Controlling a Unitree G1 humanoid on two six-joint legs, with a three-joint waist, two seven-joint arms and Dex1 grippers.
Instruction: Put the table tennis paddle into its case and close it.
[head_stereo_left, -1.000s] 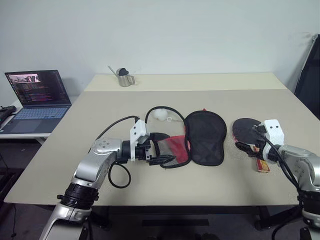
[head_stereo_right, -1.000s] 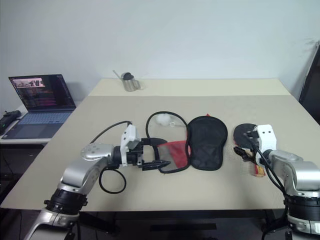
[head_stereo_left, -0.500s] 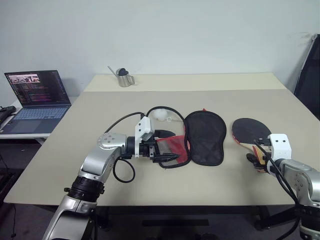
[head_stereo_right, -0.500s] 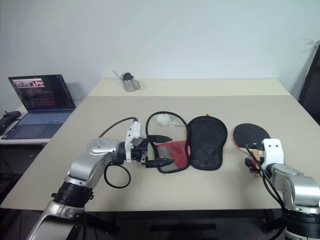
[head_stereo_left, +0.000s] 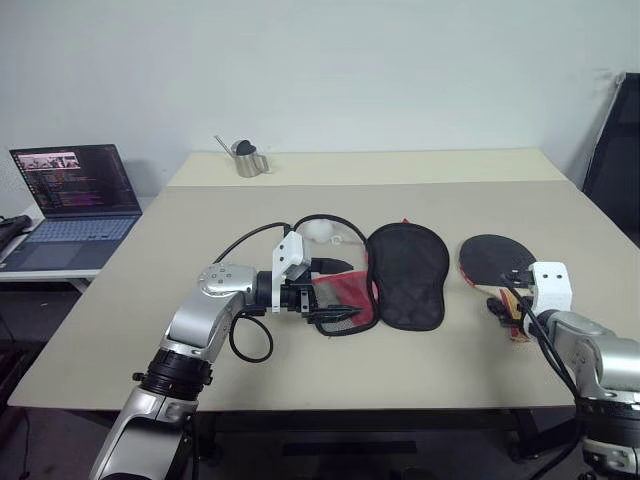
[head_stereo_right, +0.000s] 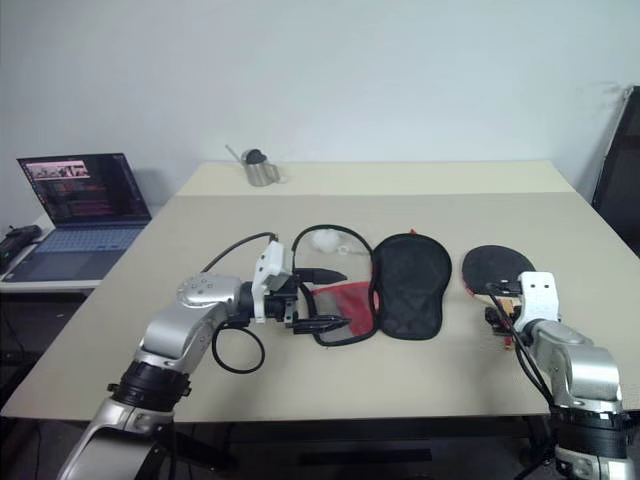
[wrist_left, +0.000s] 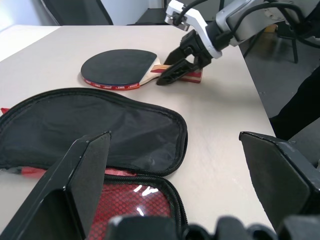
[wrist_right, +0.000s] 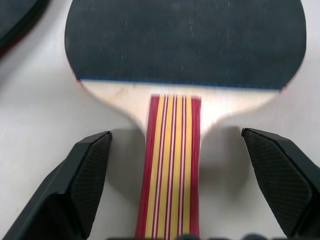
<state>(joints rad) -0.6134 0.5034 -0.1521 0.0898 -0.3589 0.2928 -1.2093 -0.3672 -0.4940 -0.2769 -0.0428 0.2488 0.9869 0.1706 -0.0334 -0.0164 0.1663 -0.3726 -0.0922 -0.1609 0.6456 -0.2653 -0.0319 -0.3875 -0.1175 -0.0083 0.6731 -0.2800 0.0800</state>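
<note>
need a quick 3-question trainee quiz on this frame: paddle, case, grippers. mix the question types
1. True or false: the paddle is already inside the case.
2. What does the right gripper straddle? A) the paddle's black face B) the paddle's handle C) the case's zipper
3. Fill in: the left gripper sits at the case's ____ mesh part.

Key
1. False. The paddle lies flat on the table, to the right of the unzipped case.
2. B. Its open fingers stand on either side of the striped handle, not yet closed on it.
3. Red. Its open fingers frame the red mesh at the case's lower end.
</note>
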